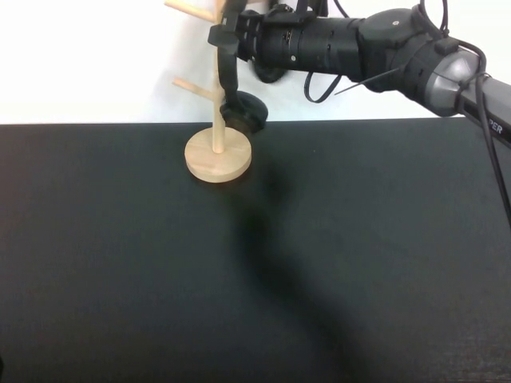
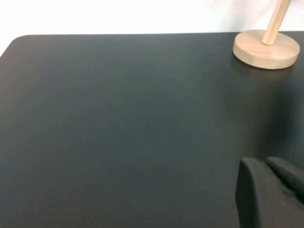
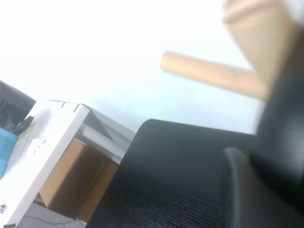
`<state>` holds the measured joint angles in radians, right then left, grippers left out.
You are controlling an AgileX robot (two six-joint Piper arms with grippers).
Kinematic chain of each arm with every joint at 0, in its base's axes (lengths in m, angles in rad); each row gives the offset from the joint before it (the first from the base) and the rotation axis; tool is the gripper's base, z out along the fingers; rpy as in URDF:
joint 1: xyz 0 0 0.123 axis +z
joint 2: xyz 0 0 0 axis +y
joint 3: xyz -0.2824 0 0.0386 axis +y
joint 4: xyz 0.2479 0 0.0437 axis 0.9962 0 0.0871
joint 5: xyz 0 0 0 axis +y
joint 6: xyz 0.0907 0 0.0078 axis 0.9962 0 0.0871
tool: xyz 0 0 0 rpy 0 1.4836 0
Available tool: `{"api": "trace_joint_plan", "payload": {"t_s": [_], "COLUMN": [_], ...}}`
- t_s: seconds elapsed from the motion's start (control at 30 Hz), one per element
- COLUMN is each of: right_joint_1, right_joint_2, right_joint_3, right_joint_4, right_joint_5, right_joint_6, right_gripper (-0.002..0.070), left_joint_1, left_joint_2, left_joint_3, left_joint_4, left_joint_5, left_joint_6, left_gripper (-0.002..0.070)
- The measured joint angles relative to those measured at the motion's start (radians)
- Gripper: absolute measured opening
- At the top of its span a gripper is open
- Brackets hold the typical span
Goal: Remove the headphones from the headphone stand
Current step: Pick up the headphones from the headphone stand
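Observation:
The light wooden headphone stand (image 1: 218, 155) stands at the table's far edge, left of centre; its base also shows in the left wrist view (image 2: 266, 48) and one of its pegs in the right wrist view (image 3: 209, 73). The black headphones (image 1: 243, 112) hang against its pole, one ear cup just above the base and the thin headband running up to my right gripper (image 1: 226, 33). That gripper reaches in from the right, high beside the pole, and looks shut on the headband (image 3: 284, 118). My left gripper (image 2: 266, 166) is shut and empty, low over the table, out of the high view.
The black table (image 1: 255, 263) ends at a far edge just behind the stand, with a white wall beyond. The right arm's shadow falls across the table's middle. A white desk and a brown box (image 3: 71, 175) stand off the table's side.

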<state>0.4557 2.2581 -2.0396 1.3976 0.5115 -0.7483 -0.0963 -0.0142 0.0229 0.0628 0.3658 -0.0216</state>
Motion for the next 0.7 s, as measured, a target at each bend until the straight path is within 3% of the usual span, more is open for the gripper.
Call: {"api": "trace_joint_plan", "payload": {"t_s": [0.07, 0.13, 0.7], "right_joint_1": [0.000, 0.000, 0.000], "right_joint_2": [-0.005, -0.012, -0.099], "right_joint_3": [0.000, 0.000, 0.000], "right_joint_4": [-0.008, -0.025, -0.210], "right_joint_5": [0.000, 0.000, 0.097], "right_joint_6": [-0.002, -0.005, 0.116], "right_gripper": [0.0071, 0.0051, 0.0049], "left_joint_1": [0.000, 0.000, 0.000], "left_joint_2": [0.000, 0.000, 0.000], "left_joint_3": [0.000, 0.000, 0.000], "left_joint_4": [0.000, 0.000, 0.000], "left_joint_5": [0.000, 0.000, 0.000], "left_joint_6": [0.000, 0.000, 0.000], "left_gripper": [-0.0004, -0.0004, -0.0004]}}
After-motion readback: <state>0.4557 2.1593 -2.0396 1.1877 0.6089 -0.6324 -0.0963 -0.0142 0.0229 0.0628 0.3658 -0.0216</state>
